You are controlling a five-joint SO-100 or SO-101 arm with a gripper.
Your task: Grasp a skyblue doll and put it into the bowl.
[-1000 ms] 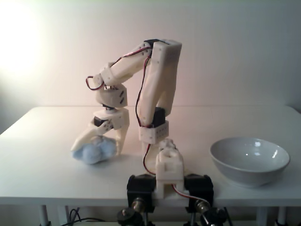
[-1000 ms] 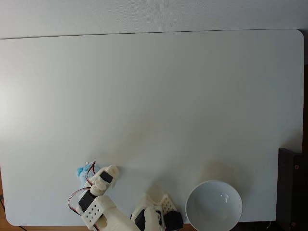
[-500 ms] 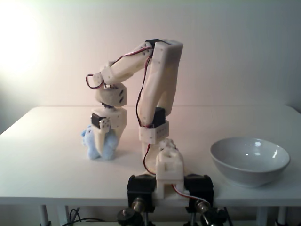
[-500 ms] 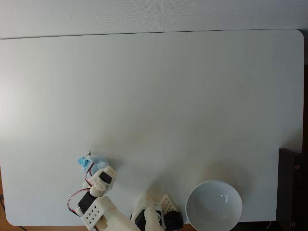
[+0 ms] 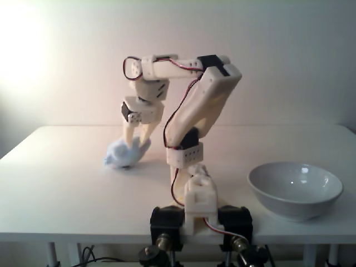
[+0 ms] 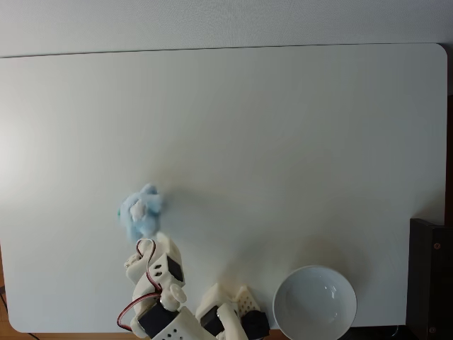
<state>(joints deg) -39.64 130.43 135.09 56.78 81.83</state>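
The gripper (image 5: 135, 149) clamps the skyblue doll (image 5: 123, 154) at the table's (image 5: 67, 183) left side in a fixed view, forearm level, fingers pointing down. The bowl (image 5: 295, 189) sits well apart at front right.

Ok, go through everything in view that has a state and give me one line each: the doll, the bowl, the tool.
skyblue doll: pinched in the tool, apparently just off the table, left of the arm base in the front fixed view.
bowl: upright on the table, empty, at the right in both fixed views.
tool: pointing down, shut on the doll.
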